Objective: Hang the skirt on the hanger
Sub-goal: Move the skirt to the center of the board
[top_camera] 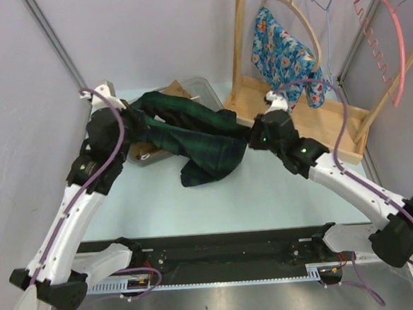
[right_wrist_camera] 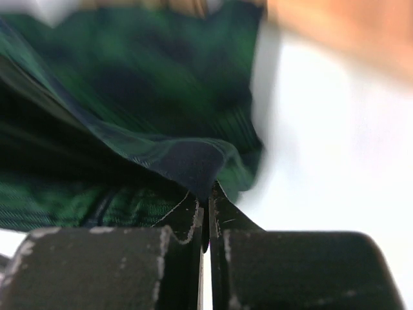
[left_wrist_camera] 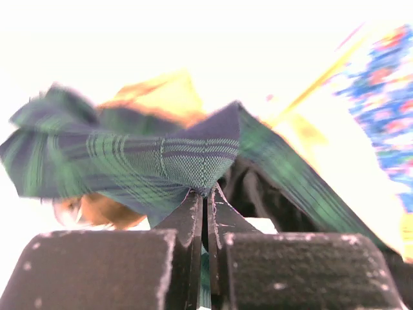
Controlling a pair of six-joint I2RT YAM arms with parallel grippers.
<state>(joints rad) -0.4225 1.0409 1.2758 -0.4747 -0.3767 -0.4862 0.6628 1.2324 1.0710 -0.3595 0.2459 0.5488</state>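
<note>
The left gripper [left_wrist_camera: 205, 196] sits at the skirt's left end. Its jaws are pressed together on a pinch of the skirt [top_camera: 204, 142], with the dark green and navy tartan fanning out above the fingertips in the left wrist view. Just below the skirt's left end a small pale ring [top_camera: 144, 157] shows; what it is cannot be told. Behind the skirt stands a clear bin [top_camera: 203, 83] with a brown sheet [top_camera: 176, 89] poking up in it, and the skirt's upper edge covers part of both.

The skirt itself is stretched between the two arms over the pale table [top_camera: 280, 192]. Its middle sags in a loose fold toward the near side, and whether that fold touches the table cannot be told.

At the skirt's right end the right gripper [right_wrist_camera: 206, 196] is likewise clamped tight on a fold of the skirt's edge, with no gap between the fingers.

To the right of the skirt and behind it stands a wood rack [top_camera: 240, 39], its base just beyond the right gripper. Nearest the skirt on the rail is a wood hanger [top_camera: 308, 21] with a blue flowered cloth [top_camera: 278, 45] draped down beside it. Farther right hangs a thin wire hanger [top_camera: 327, 20], bare. Farthest from the skirt is a pink hanger [top_camera: 394, 39], also bare. A purple cable [top_camera: 308, 82] from the right arm loops across in front of the flowered cloth.
</note>
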